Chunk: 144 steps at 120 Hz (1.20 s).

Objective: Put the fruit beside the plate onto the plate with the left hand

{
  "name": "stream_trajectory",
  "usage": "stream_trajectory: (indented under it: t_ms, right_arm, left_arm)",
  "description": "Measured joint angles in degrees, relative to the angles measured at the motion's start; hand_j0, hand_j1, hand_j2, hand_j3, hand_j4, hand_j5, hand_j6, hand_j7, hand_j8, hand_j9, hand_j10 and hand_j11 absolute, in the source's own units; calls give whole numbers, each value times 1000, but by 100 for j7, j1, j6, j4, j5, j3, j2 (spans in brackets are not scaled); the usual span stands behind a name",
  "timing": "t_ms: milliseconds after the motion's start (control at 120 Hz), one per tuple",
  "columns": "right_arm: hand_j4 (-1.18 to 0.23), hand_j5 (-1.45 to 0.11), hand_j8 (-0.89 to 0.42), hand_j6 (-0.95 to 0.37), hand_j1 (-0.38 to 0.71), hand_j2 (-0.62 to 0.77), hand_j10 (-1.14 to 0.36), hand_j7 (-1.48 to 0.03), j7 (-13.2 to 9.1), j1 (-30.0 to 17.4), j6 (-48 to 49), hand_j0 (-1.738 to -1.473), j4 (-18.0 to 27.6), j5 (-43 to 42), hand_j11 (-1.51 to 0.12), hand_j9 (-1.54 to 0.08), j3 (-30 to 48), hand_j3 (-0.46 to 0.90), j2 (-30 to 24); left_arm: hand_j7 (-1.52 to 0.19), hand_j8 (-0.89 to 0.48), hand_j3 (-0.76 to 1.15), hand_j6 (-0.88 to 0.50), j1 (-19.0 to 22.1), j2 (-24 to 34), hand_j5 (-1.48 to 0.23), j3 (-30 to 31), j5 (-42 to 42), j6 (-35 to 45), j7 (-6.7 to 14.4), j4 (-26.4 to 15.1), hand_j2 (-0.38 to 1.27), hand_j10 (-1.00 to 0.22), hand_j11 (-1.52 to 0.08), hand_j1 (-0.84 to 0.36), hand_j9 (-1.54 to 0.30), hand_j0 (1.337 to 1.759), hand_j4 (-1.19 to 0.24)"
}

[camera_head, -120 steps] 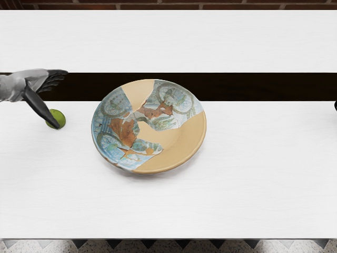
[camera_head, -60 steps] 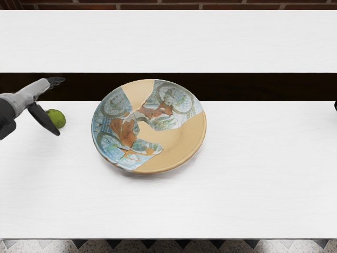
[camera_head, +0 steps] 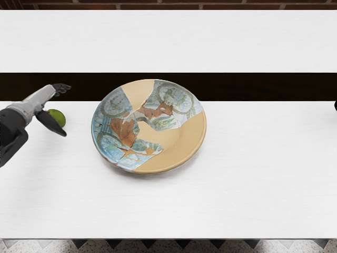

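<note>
Left hand (camera_head: pixel 42 101): mid-left of frame, fingers spread around the fruit, not clenched on it.
Fruit (camera_head: pixel 58 115): green, on table (camera_head: pixel 253 190), just left of plate, off its rim.
Plate (camera_head: pixel 187 141): centre frame, patterned.
Right hand (camera_head: pixel 335 105): sliver at right edge, state indeterminable.

Head camera slants down onto table (camera_head: pixel 263 205).

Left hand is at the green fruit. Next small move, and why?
Probably close the left hand on the green fruit. The fruit sits on the table left of the plate, with one finger above it and another crossing its front, and the fingers look spread, not gripping. Lift only after that.
</note>
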Motion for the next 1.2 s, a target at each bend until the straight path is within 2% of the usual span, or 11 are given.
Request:
stream_trajectory:
  t_ms: [183,358,508,958,1200]
  right_arm:
    - [-15,-20,-15,-15,-331,-3,-15,-20,0,0,1,-1658,0,0,-20,-20,0,0,0]
    - [-15,-20,-15,-15,-331,-3,-15,-20,0,0,2,-1658,-1,0,-20,-20,0,0,0]
    - [-15,-20,-15,-15,-331,-3,-15,-20,1,0,2,-1658,-1,0,-20,-20,0,0,0]
    - [-15,-20,-15,-15,-331,-3,-15,-20,0,0,0,-1658,0,0,-20,-20,0,0,0]
    - [-15,-20,-15,-15,-331,-3,-15,-20,-1,0,3,-1658,-1,0,-20,-20,0,0,0]
  left_arm:
    - [-307,-242,0,-242,0,-203,-308,161,73,364,1,125,52,-240,-307,69,-307,1658,-240]
    - [-339,-265,0,-266,27,-541,-339,248,95,536,1,430,56,-264,-339,40,-339,1658,-264]
    - [-366,-286,0,-286,89,-568,-366,329,101,657,1,608,60,-285,-366,14,-366,1658,-285]
    - [-463,-359,0,-359,203,-567,-463,371,106,703,-2,684,76,-359,-462,-74,-462,1658,-358]
    - [-479,-372,0,-372,288,-807,-479,381,107,704,-7,913,78,-371,-479,-90,-479,1658,-371]
